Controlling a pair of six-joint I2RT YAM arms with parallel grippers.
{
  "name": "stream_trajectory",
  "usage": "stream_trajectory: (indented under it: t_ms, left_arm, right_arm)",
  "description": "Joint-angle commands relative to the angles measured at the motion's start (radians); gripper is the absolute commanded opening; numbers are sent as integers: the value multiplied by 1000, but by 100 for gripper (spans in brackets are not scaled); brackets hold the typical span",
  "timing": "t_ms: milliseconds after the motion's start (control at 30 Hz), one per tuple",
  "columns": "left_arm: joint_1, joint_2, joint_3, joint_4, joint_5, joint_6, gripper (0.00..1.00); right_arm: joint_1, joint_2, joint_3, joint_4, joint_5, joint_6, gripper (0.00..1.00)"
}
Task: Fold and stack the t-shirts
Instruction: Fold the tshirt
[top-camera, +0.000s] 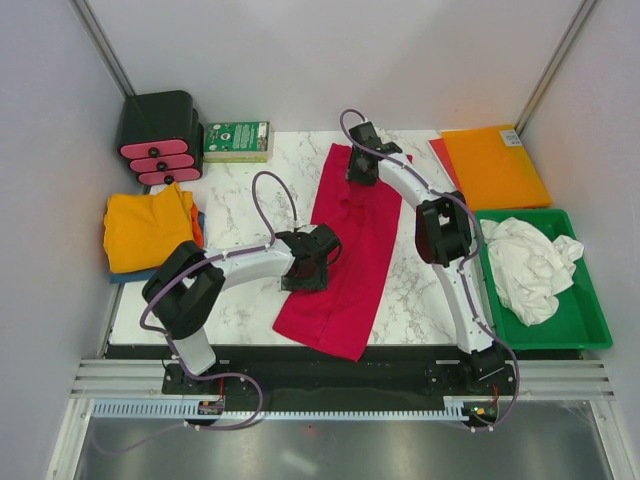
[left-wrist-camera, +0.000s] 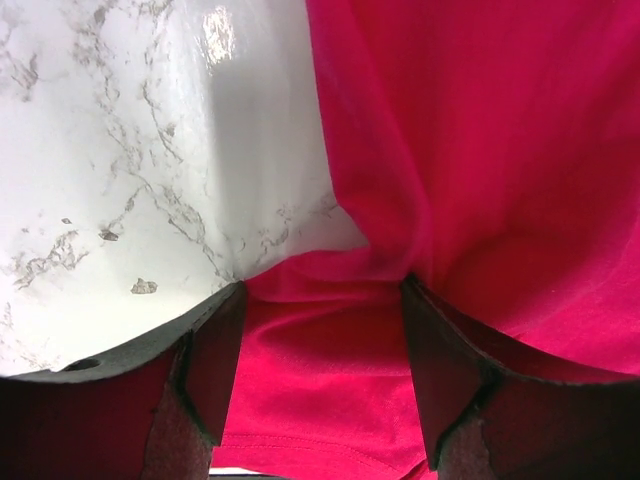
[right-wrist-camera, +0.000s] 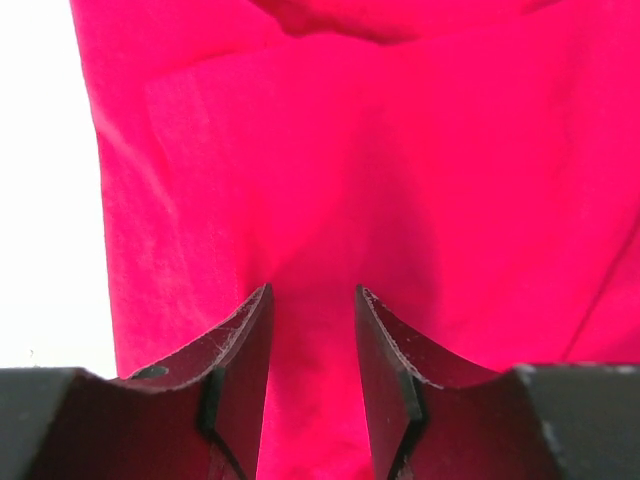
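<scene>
Left tool (left-wrist-camera: 322, 285) on red t-shirt (top-camera: 352, 262); green tray (top-camera: 587, 312) holds white t-shirt (top-camera: 525, 265).

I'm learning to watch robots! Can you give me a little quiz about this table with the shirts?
1. True or false: the crumpled white cloth t-shirt lies in the green plastic tray.
2. The long crimson-red cloth t-shirt lies: A in the tray; B on the white marble table; C on a chair.
3. Fill in: the left tool and right tool have their jaws ____ at the red shirt.
Key: 1 true; 2 B; 3 open.
</scene>
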Motion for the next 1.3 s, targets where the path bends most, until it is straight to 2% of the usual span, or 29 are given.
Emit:
stream_trajectory:
  t_ms: [0, 33, 133, 233, 367, 500, 600, 733, 967, 1133, 1267]
  left_arm:
    - [-11, -39, 6, -43, -58, -31, 74]
    - [-9, -96, 10, -43, -84, -23, 75]
    - [-5, -203, 41, -45, -161, 4, 78]
    - [2, -268, 72, -45, -209, 23, 81]
    - [0, -348, 53, -42, -186, 23, 82]
    - [0, -369, -25, -19, -172, 11, 78]
    - [0, -345, -68, -8, -163, 12, 75]
    - [-2, -259, -66, 4, -105, 24, 72]
    - [-9, -133, -62, 24, -7, 15, 70]
    - [-9, -58, -46, 24, 36, 1, 70]
    - [1, -20, -17, 24, 15, 12, 70]
  right_arm:
    - [-11, -183, -152, 140, 43, 9, 46]
    - [-14, -276, -255, 174, 83, 14, 47]
    - [-16, -435, -398, 266, 145, 3, 48]
    - [-16, -498, -449, 265, 160, -44, 50]
    - [-16, -511, -548, 257, 169, -70, 50]
    - [-16, -457, -601, 214, 185, -43, 40]
    - [-16, -431, -657, 211, 195, -17, 36]
    - [-14, -394, -687, 213, 205, -17, 36]
    - [-16, -290, -587, 154, 180, -46, 42]
    - [-13, -95, -336, 12, 97, -64, 43]
    - [-11, 2, -173, -25, 42, -70, 45]
